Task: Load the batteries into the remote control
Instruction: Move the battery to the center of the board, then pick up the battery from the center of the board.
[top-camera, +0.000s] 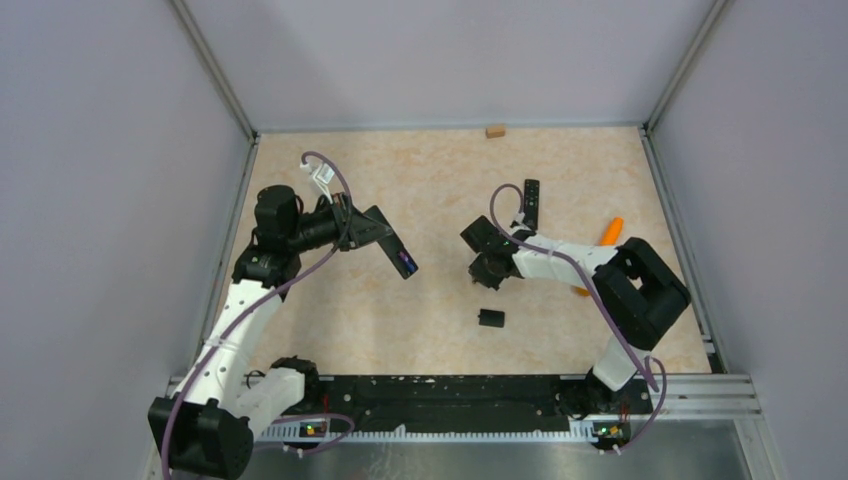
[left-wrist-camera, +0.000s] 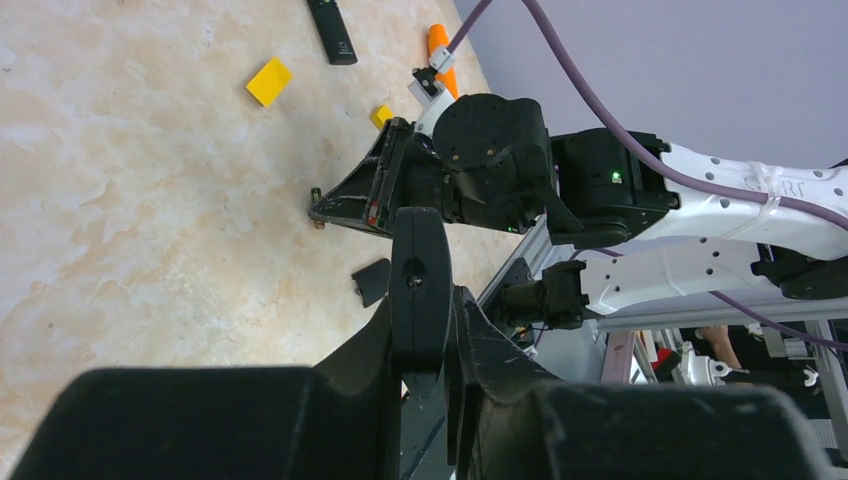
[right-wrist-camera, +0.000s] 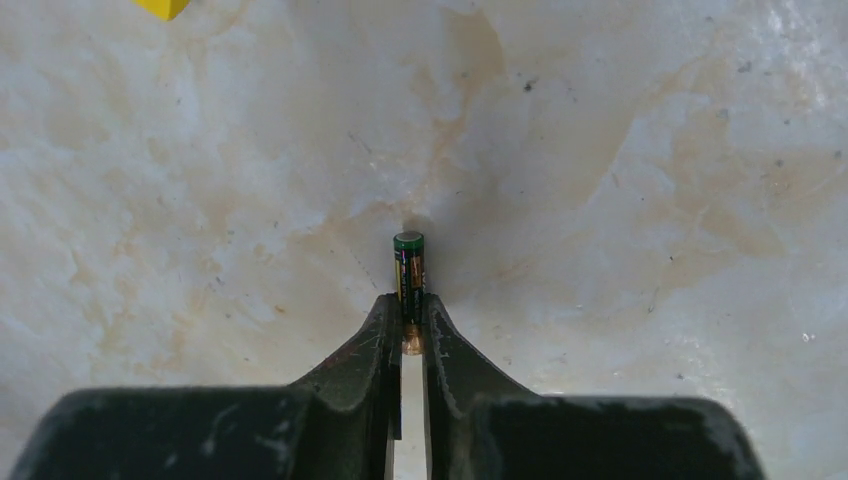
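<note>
The left fingers (left-wrist-camera: 490, 350) are clamping a black oblong remote control (left-wrist-camera: 419, 280); the right fingers (right-wrist-camera: 365, 350) are pinching a slim dark green-capped battery (right-wrist-camera: 408, 265).

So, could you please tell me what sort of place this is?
Probably a robotics lab test cell: plain grey walls box in a marble-patterned tabletop, and a left arm and right arm are bolted to a metal rail at its near edge.

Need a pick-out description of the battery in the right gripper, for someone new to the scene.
On the marbled table, find the right gripper, pointed down near the middle. Pinched between its fingers is the battery: a slim dark cylinder with a green end, far thinner than the yellow block nearby.
</note>
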